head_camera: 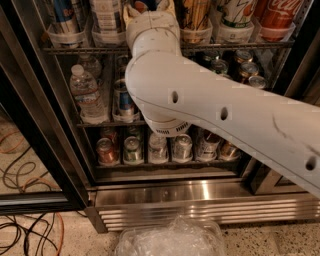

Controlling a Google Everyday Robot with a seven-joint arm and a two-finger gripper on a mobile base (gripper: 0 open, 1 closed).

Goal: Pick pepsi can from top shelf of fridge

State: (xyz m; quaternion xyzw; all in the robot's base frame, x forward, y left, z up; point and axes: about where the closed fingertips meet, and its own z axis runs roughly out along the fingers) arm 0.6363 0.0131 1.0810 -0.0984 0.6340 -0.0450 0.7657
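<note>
Gripper [149,10]: up at your top shelf [225,46], straddling the can [144,4].
Grip: it has not closed.

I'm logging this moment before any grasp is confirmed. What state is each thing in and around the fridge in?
fridge: door open, racks stocked.
top shelf: lined with tall cans standing in clear cups.
pepsi can: upright on the top shelf, mostly hidden behind the gripper.
gripper: raised to the top shelf, at the pepsi can.
water bottle: upright, capped, on the middle rack.
short cans: upright on the bottom rack.
</note>
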